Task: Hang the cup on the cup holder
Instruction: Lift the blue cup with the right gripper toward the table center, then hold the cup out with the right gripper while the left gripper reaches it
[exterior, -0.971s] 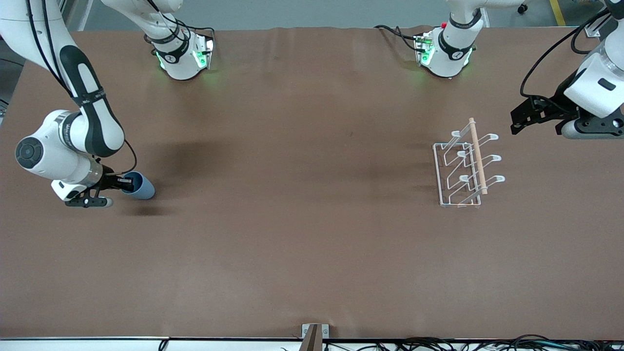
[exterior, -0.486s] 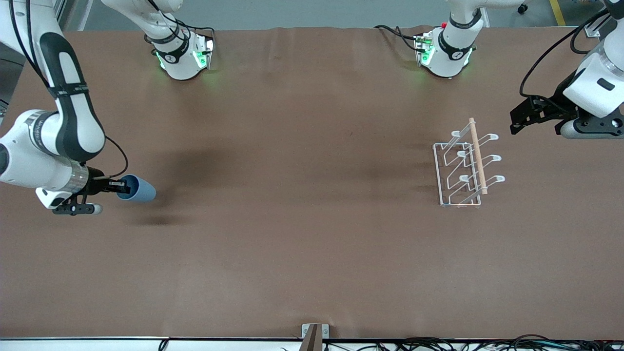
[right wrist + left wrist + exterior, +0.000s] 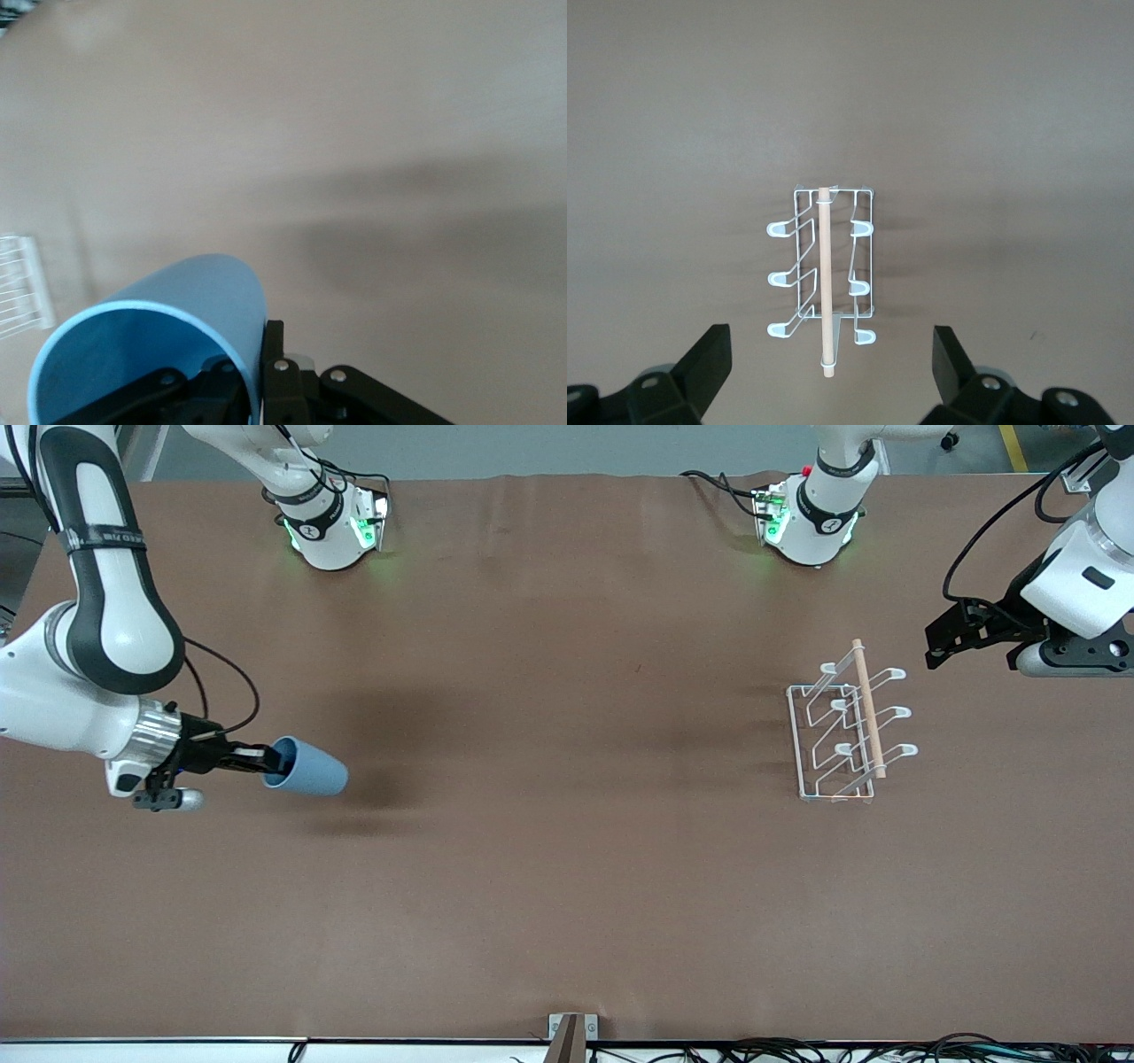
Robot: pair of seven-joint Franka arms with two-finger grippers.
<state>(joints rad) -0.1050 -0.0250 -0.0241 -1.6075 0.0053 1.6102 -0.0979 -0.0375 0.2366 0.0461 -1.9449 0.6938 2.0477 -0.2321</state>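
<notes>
My right gripper (image 3: 267, 763) is shut on the rim of the light-blue cup (image 3: 310, 769) and holds it tilted above the table near the right arm's end. In the right wrist view the cup (image 3: 168, 328) fills the lower part, its wall pinched between my fingers (image 3: 273, 354). The white wire cup holder (image 3: 846, 726) with its wooden rod stands on the table toward the left arm's end. It shows in the left wrist view (image 3: 824, 274). My left gripper (image 3: 939, 642) is open, empty, and waits in the air beside the holder.
The brown table (image 3: 567, 868) carries nothing else. The two arm bases (image 3: 332, 527) (image 3: 806, 518) stand at the table's top edge in the front view. Cables lie along the edge nearest the front camera.
My right gripper has lifted the cup and carried it toward the table's middle. The left arm has not moved.
</notes>
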